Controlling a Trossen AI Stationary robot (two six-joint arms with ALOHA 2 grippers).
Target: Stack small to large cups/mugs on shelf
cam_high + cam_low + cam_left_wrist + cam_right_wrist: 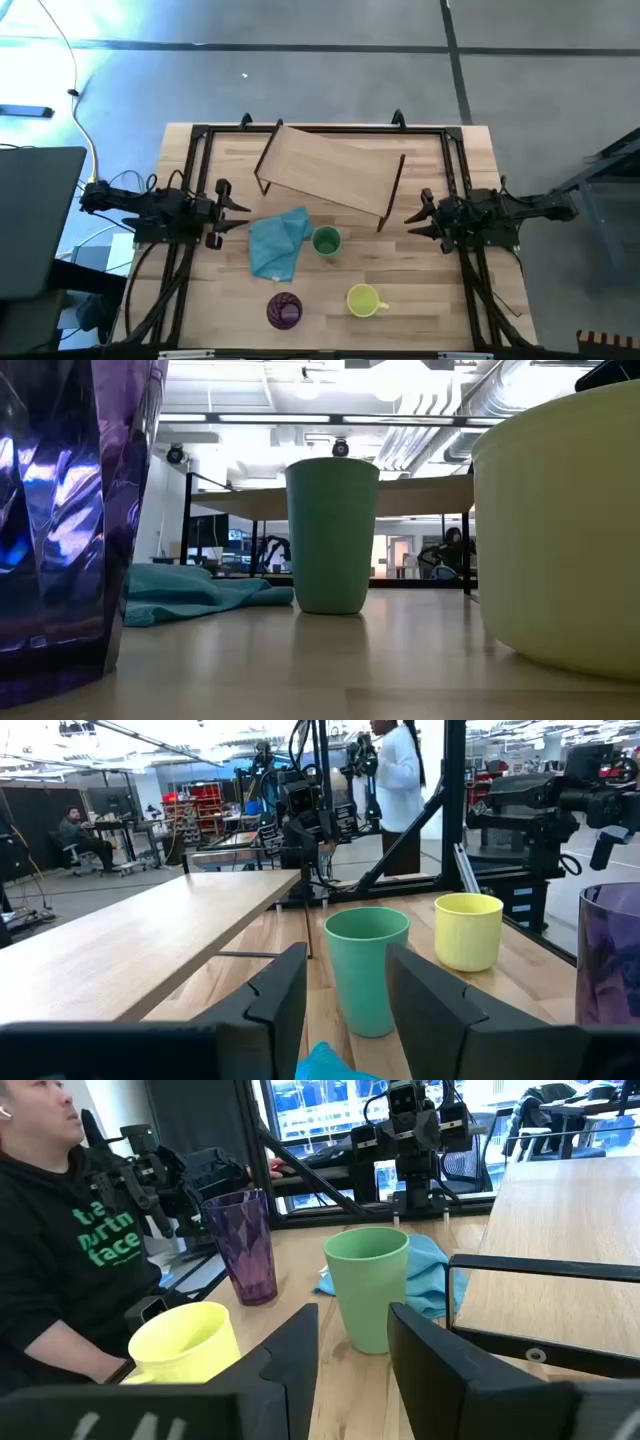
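The green cup (326, 241) stands upright mid-table, just in front of the shelf (330, 168), a light-wood board on thin dark legs lying askew at the back. The yellow mug (364, 300) and the purple tumbler (284, 310) stand near the front edge. My left gripper (240, 211) is open at the left, pointing toward the green cup (366, 968). My right gripper (412, 219) is open at the right, also facing the green cup (368, 1287). Both are empty.
A light blue cloth (278, 243) lies crumpled between my left gripper and the green cup. A person in a dark hoodie (60, 1230) is beyond the table's front edge. The black frame (320, 128) rims the tabletop.
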